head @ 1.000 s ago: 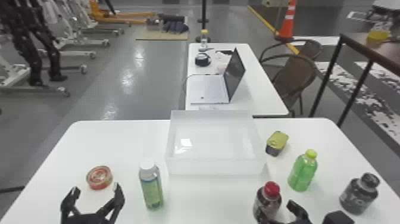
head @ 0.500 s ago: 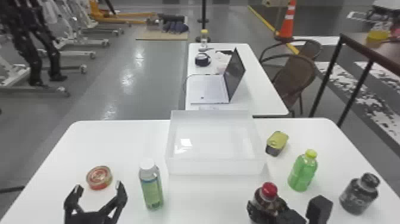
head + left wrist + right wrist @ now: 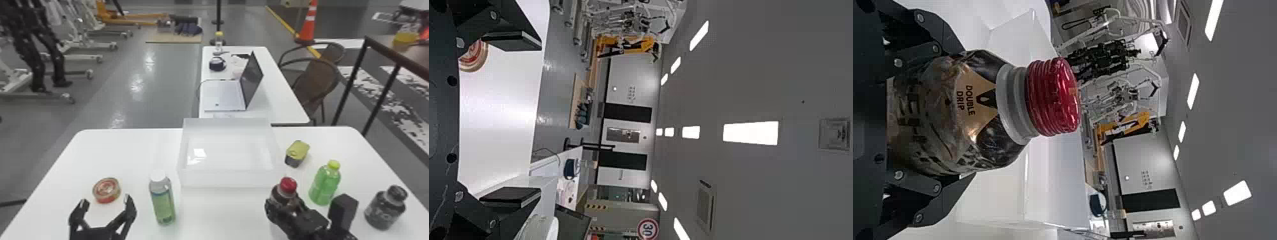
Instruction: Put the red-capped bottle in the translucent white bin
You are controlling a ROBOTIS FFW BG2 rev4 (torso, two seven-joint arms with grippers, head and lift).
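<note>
The red-capped bottle (image 3: 288, 185) is held upright by my right gripper (image 3: 285, 204), just right of the near right corner of the translucent white bin (image 3: 223, 179). In the right wrist view, the fingers of my right gripper (image 3: 965, 112) press on both sides of the dark bottle (image 3: 953, 115), its red cap beyond them; the bin (image 3: 1053, 180) stands past it. At the front left, my left gripper (image 3: 105, 200) is parked open near the red tin (image 3: 107, 190). The left wrist view shows nothing between the fingers of this gripper (image 3: 519, 119).
Right of the bin are a yellow-green can (image 3: 297, 153), a green bottle (image 3: 325, 183) and a dark bottle (image 3: 386, 207). A white-capped bottle (image 3: 162, 201) stands left of the bin's near corner. Behind, a second table (image 3: 274, 95) carries a laptop (image 3: 223, 94).
My right gripper has moved left around the red-capped bottle and shut on it. The bottle then rose, its cap now higher in the head view. My left gripper has barely shifted.
</note>
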